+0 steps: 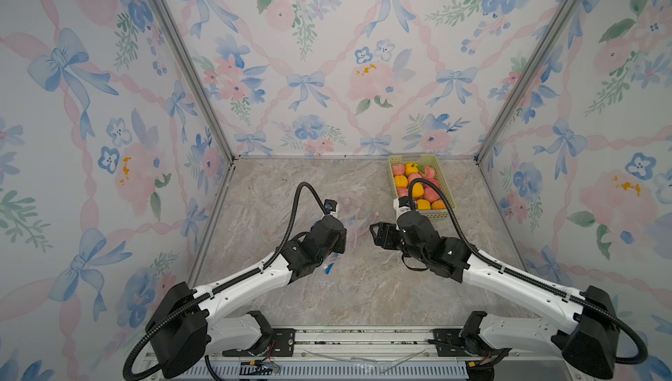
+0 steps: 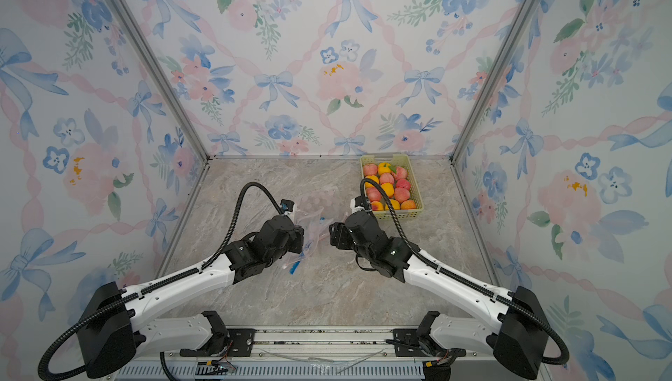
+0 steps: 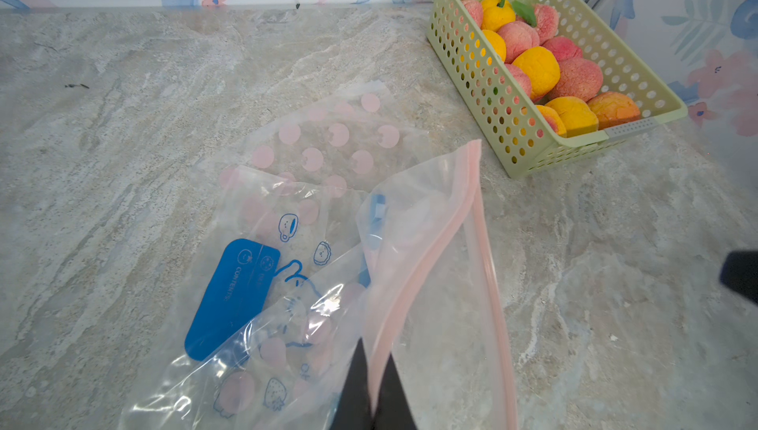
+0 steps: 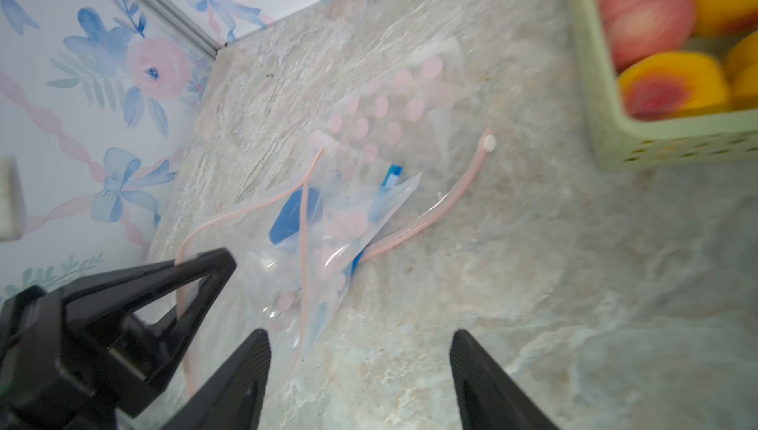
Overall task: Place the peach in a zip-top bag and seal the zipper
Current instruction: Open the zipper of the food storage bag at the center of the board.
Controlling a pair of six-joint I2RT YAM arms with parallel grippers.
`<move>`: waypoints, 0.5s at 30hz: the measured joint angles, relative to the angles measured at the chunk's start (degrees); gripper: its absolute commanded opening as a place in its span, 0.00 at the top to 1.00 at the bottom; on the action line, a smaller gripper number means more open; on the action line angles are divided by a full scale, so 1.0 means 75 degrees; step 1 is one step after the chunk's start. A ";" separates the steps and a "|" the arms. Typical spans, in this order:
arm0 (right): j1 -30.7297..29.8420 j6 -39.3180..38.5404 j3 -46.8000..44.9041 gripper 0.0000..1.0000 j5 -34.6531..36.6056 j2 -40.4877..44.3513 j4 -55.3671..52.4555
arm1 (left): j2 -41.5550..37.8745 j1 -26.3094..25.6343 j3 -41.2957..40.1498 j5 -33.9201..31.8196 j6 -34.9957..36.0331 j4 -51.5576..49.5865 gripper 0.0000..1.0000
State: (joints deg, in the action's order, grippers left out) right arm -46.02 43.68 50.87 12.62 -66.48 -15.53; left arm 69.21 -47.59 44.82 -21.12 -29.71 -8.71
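between zip-top bag (image 4: 348, 218) and basket (image 4: 590, 120), tabletop strip (image 4: 533, 264) below spread right pincer (image 4: 359, 335)

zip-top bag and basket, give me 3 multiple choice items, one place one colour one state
1. Where on the table does the basket stand?
A. front edge
B. far corner, on the side of the right arm
C. far corner, left arm's side
2. What colour is the lifted zip-top bag's zipper strip?
A. green
B. black
C. pink
3. How is the left gripper?
A. shut on the zip-top bag's edge
B. open above the basket
C. shut on a peach

1 B: both top views show it far back, beyond the right arm.
2 C: the left wrist view shows it pink.
3 A: its fingers pinch that strip.
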 measured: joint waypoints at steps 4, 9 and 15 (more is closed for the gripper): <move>0.1603 -0.0443 0.0076 0.44 -0.0216 0.0152 -0.0609 | -0.0017 0.0000 0.0000 -0.0003 -0.0128 0.0061 1.00; 0.3104 -0.1212 0.0851 0.45 -0.0522 -0.0685 -0.1451 | -0.0245 0.0032 0.0000 -0.0146 -0.0306 0.0230 1.00; 0.3797 -0.2063 0.2337 0.45 -0.0766 -0.2518 -0.1996 | -0.0495 0.0102 0.0003 -0.0437 -0.0475 0.0530 1.00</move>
State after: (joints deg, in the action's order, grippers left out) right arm -17.54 28.21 68.40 6.87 -85.36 -30.50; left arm 65.49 -46.83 44.84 -24.40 -33.28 -4.73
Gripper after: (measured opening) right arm 0.549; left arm 0.047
